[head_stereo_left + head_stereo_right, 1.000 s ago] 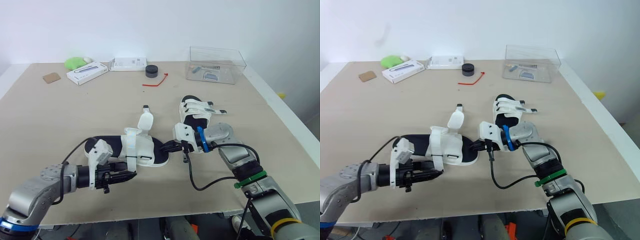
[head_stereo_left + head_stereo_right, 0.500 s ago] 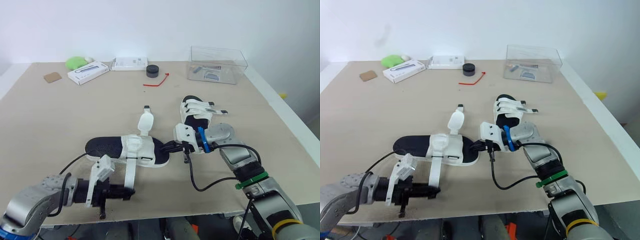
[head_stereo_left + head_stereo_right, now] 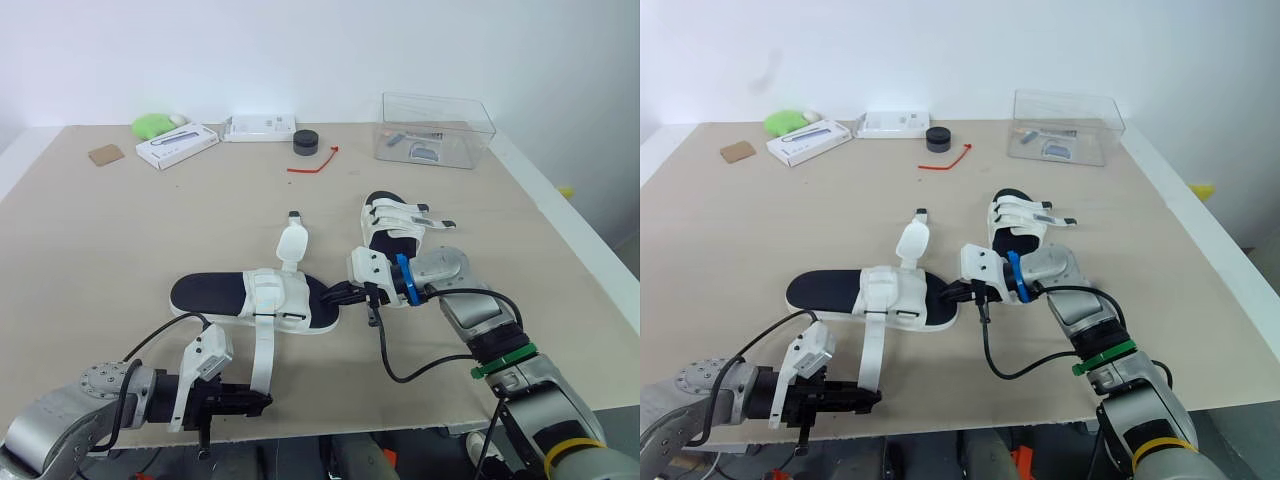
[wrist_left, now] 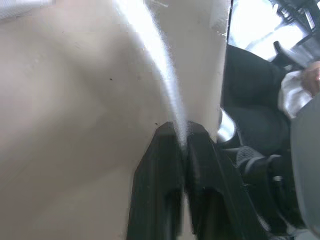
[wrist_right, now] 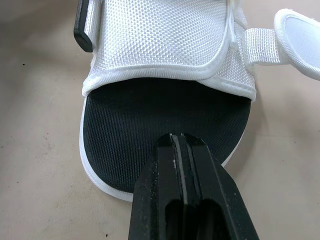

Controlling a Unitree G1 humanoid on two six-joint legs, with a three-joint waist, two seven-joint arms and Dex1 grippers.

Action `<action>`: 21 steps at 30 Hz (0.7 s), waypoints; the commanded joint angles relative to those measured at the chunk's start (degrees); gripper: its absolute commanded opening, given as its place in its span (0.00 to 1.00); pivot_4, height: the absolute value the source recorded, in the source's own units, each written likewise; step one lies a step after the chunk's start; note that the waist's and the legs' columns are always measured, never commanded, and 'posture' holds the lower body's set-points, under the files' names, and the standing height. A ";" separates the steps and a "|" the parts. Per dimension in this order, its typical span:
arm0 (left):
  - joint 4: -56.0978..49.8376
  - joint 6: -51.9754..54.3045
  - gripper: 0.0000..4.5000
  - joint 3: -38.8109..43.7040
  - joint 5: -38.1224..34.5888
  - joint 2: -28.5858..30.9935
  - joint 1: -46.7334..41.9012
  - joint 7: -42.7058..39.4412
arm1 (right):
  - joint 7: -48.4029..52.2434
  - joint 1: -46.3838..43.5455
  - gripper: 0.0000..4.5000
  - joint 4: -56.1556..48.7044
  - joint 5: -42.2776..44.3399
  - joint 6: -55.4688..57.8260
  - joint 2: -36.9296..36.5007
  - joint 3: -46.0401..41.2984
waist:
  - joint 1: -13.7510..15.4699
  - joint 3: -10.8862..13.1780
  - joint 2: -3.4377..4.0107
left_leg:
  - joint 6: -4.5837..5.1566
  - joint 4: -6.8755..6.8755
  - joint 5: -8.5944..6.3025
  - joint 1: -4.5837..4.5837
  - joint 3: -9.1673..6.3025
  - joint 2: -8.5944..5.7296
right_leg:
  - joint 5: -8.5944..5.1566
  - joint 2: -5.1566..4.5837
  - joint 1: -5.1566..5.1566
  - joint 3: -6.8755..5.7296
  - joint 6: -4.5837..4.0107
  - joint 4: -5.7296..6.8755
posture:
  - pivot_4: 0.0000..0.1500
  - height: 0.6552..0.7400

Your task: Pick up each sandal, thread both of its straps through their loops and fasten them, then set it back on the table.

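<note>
A white sandal with a black footbed (image 3: 215, 297) lies flat in the middle of the table. One of its white straps (image 3: 263, 350) stretches from the upper toward the table's front edge. My left gripper (image 3: 262, 402) is shut on that strap's end, and the strap (image 4: 165, 75) runs away from the pinched fingertips (image 4: 170, 135). A second strap flap (image 3: 291, 243) stands up behind the upper. My right gripper (image 3: 335, 295) is shut, its tips resting on the sandal's toe end (image 5: 150, 115). A second white sandal (image 3: 395, 225) lies just behind my right wrist.
Along the far edge stand a clear plastic box (image 3: 435, 130), a black round object (image 3: 305, 143), a red cord (image 3: 312, 163), two white boxes (image 3: 175, 145) (image 3: 260, 127), a green object (image 3: 150, 125) and a brown card (image 3: 103, 155).
My left gripper has drawn back to the table's front edge, pulling the strap out straight from the sandal. The right gripper has stayed on the toe.
</note>
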 commanded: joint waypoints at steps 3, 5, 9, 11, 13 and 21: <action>-2.04 -15.97 0.63 3.18 11.92 9.47 4.07 -7.82 | 0.69 -0.02 0.00 2.17 -2.01 -0.18 -0.38 1.44 | 0.01 0.03 0.08 | 0.00 -0.03 0.00 0.02 0.02 0.01 | -0.04 0.00 -0.02 -0.01 -0.09 0.00 | 1.00 1.00; -0.89 -22.93 0.77 6.17 16.32 12.66 4.74 -10.21 | 0.90 -0.22 0.00 2.62 -2.14 -0.61 -0.56 1.46 | 0.02 0.04 0.08 | 0.00 -0.04 0.00 0.01 0.04 0.03 | -0.04 -0.02 -0.03 -0.01 -0.09 -0.01 | 1.00 1.00; 2.72 -37.82 0.99 9.27 24.65 14.91 1.22 -11.33 | 1.14 -0.51 0.00 3.29 -2.27 -1.08 -0.54 1.53 | 0.04 0.04 0.10 | 0.00 -0.04 0.00 0.02 0.06 0.02 | -0.05 -0.08 -0.03 -0.03 -0.11 -0.01 | 1.00 1.00; 5.01 -47.38 0.99 8.62 30.05 14.91 -2.24 -10.48 | 1.18 -0.69 0.00 3.55 -2.31 -1.17 -0.36 1.59 | 0.05 0.05 0.10 | 0.00 -0.04 0.00 0.04 0.09 0.01 | -0.05 -0.09 -0.02 -0.02 -0.11 -0.01 | 1.00 1.00; 8.32 -58.87 0.99 6.44 35.19 13.32 -6.64 -9.23 | 1.22 -0.86 0.00 3.75 -2.34 -1.23 -0.19 1.65 | 0.12 0.06 0.12 | 0.00 -0.04 0.00 0.02 0.10 0.02 | -0.04 -0.09 -0.02 -0.02 -0.11 -0.01 | 1.00 1.00; 15.59 -81.35 0.99 -3.80 44.20 3.92 -13.45 -3.69 | 1.39 -1.13 0.00 4.09 -2.52 -1.13 -1.00 1.50 | 0.06 0.00 0.18 | 0.13 -0.04 -0.08 0.00 0.19 0.06 | 0.35 -0.24 0.00 0.04 -0.13 -0.06 | 1.00 1.00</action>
